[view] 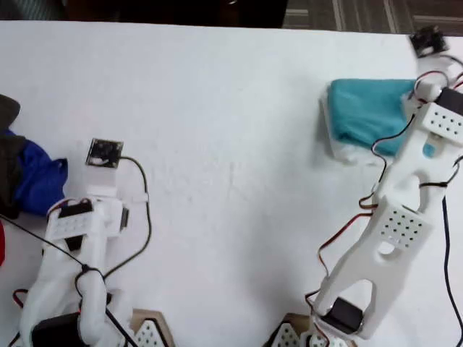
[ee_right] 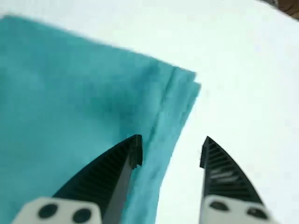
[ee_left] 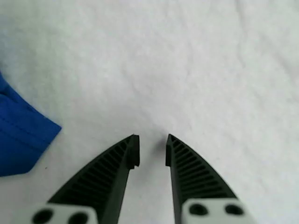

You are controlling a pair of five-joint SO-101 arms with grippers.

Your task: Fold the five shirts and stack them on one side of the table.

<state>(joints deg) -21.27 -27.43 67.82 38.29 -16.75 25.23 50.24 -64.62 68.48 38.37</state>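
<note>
A folded teal shirt [view: 365,112] lies at the table's right side on top of a folded white shirt [view: 341,150]. My right arm [view: 394,224] stretches over this stack. My right gripper [ee_right: 170,151] is open at the teal shirt [ee_right: 70,102]: one finger rests over the cloth, the other over bare table, with the folded edge between them. Unfolded shirts are heaped at the left edge, among them a blue shirt [view: 40,181]. My left gripper [ee_left: 152,150] hovers open over bare table with nothing in it, the blue shirt [ee_left: 18,140] just beside it.
The heap at the left edge also holds a dark shirt [view: 11,163] and a bit of red cloth [view: 1,242]. The white table [view: 231,130] runs wide between the two arms. Cables hang from both arms, whose bases stand at the near edge.
</note>
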